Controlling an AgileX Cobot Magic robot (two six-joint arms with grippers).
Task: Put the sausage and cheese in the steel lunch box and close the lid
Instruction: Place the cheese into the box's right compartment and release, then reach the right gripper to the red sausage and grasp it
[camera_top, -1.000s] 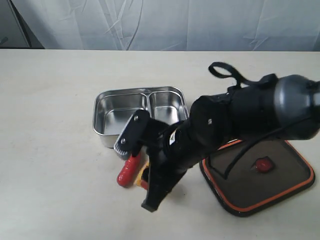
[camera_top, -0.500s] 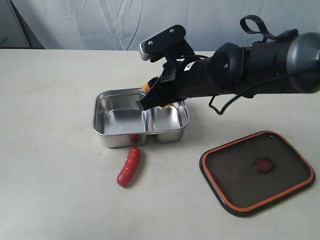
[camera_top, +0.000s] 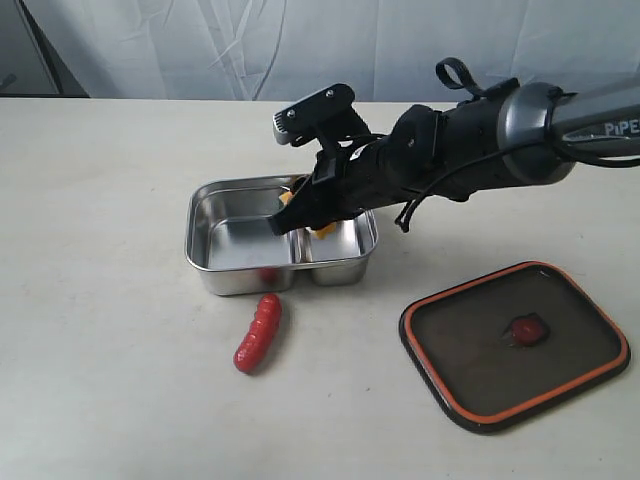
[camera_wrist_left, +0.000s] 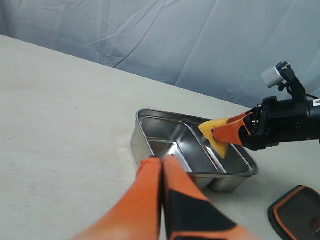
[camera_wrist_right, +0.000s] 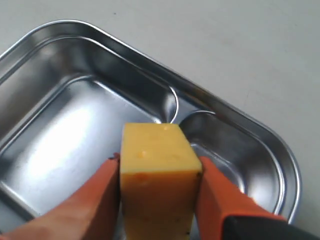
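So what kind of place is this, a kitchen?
Probably a robot test setup, not a kitchen: a bare table before a draped cloth backdrop, a toy sausage beside a lunch box, and the right gripper holding toy cheese.

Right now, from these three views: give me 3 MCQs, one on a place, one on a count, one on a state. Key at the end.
1. Where is the sausage?
A) on the table, outside the steel lunch box
B) in its larger compartment
C) in its smaller compartment

2. How many compartments does the steel lunch box have?
A) one
B) two
C) three

3. What is the right gripper doing?
A) open, empty
B) shut on the sausage
C) shut on the cheese

Key:
1 A, it lies on the table beside the box's wall.
2 B, one divider splits the tray.
3 C, both fingers press the wedge's sides above the box.
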